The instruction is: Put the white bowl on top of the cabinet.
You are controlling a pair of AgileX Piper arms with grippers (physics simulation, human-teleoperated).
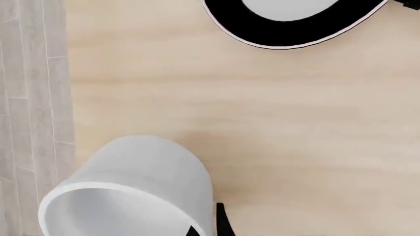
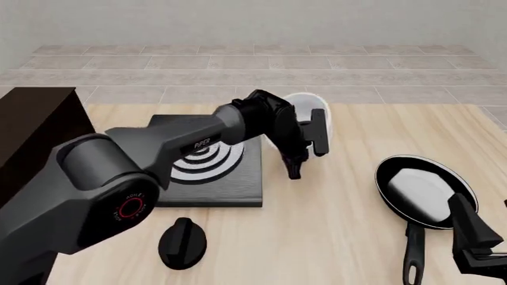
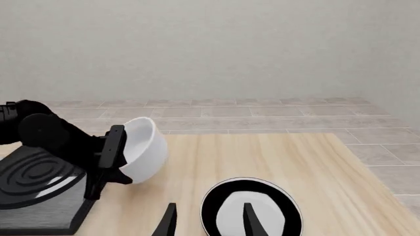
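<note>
1. The left gripper (image 2: 305,145) was closed on the white bowl (image 2: 307,113), one finger pressed against the bowl's outer wall; the bowl was tipped on its side and lifted clear of the table (image 2: 348,202), beyond the far right corner of the stove plate (image 2: 208,161).
2. In the right wrist view the bowl (image 3: 143,148) hung tilted above the wood, its mouth turned toward the left arm; in the left wrist view its rim and white interior (image 1: 125,196) filled the near corner, with the table's edge and the tiled floor behind it.
3. The cabinet (image 2: 32,133) stood at the far left of the table, well apart from the bowl, its flat top bare.
4. The right gripper (image 3: 208,221) hovered with its fingers spread, holding nothing, just over the near rim of the frying pan (image 2: 428,193); the pan lay flat on the table's right side.
5. A black knob (image 2: 183,240) sat in front of the stove plate.
</note>
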